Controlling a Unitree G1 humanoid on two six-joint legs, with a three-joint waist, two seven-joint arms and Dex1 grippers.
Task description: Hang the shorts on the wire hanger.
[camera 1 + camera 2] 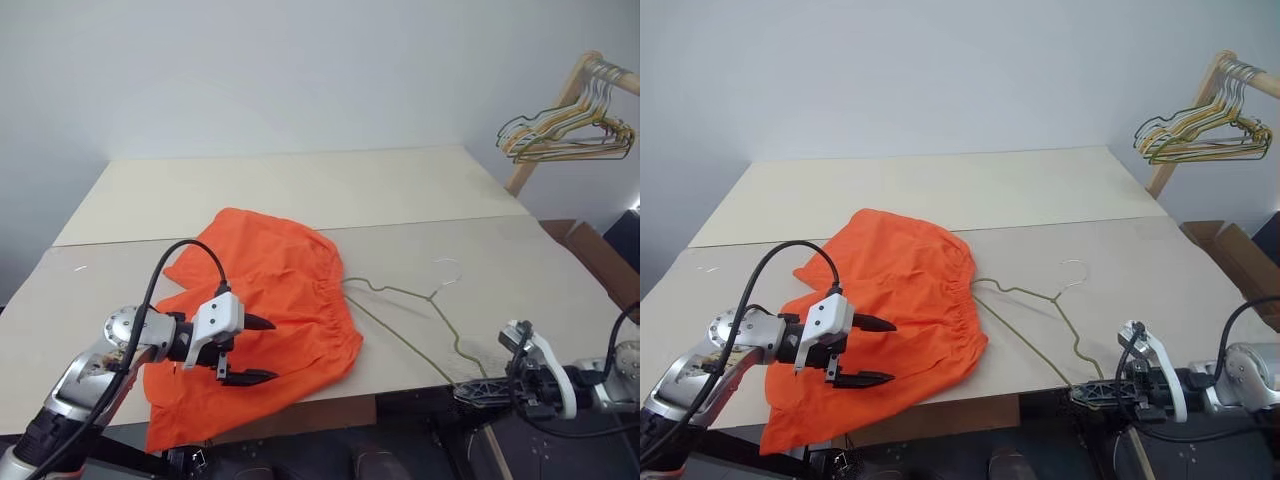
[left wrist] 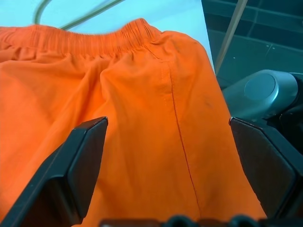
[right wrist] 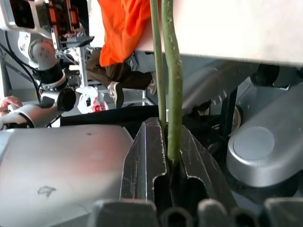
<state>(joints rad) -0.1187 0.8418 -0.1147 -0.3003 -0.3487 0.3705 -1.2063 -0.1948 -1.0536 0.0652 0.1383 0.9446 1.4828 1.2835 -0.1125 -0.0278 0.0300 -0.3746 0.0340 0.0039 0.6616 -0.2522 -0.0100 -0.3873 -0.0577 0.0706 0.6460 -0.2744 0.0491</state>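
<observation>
The shorts (image 1: pixel 262 300) lay spread flat on the table (image 1: pixel 300 190), gathered waistband (image 1: pixel 335 300) turned toward the robot's right, one leg drooping over the table's near edge. And right there beside that waistband, the wire hanger (image 1: pixel 405 300) was lying on the tabletop too, one end of its triangle touching or slipping just under the orange fabric, hook (image 1: pixel 447 272) on the side away from the robot, its other end reaching past the near edge of the table.

That end was where the right gripper (image 1: pixel 478 392) had it: fingers (image 3: pixel 142 165) clenched tight on the thin wire, two strands rising straight out from between them in the right wrist view, off the table's near edge and well apart from the shorts.

The left gripper (image 1: pixel 250 350) hovered over the near half of the shorts, fingers (image 2: pixel 75 170) spread wide, nothing between them but orange cloth below.

Beyond the table's far right corner, a bunch of coloured wire hangers (image 1: pixel 565 135) hung on a wooden rack (image 1: pixel 560 110).
</observation>
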